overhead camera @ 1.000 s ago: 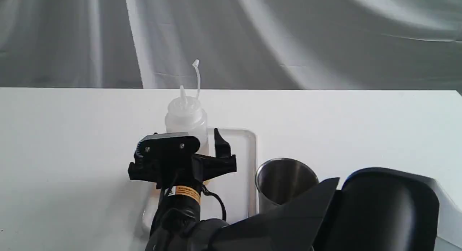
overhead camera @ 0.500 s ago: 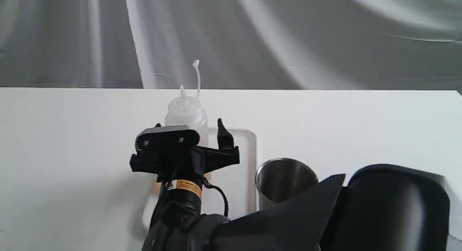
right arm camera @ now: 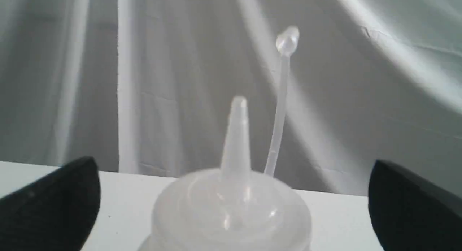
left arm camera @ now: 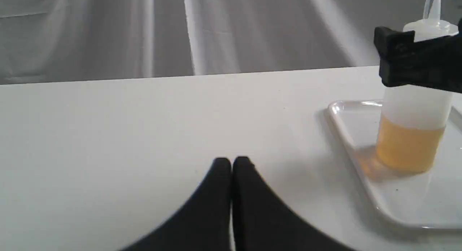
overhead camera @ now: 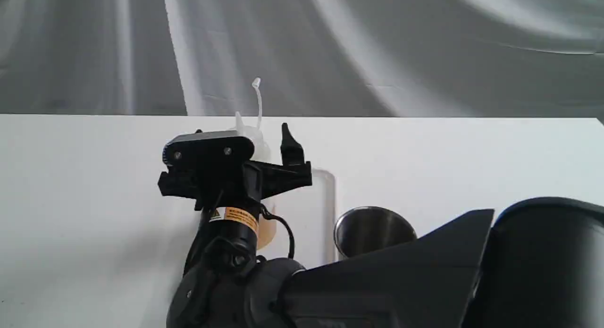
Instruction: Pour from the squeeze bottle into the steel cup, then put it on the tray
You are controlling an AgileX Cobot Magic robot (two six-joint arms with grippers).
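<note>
Bottle (left arm camera: 413, 135) upright on tray (left arm camera: 346, 117), amber liquid in lower part, cap off and standing up on its strap. Right hand (right arm camera: 231, 171) spread wide, fingers either side of the bottle's shoulder, not touching it. Left hand (left arm camera: 232, 162) pressed closed over counter (left arm camera: 144, 128), apart from tray. Cup (overhead camera: 373, 229) on counter just beside tray.

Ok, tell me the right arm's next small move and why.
Probably lift the right gripper straight up and away: the squeeze bottle already stands upright on the tray, and the open fingers flank its top without touching.
</note>
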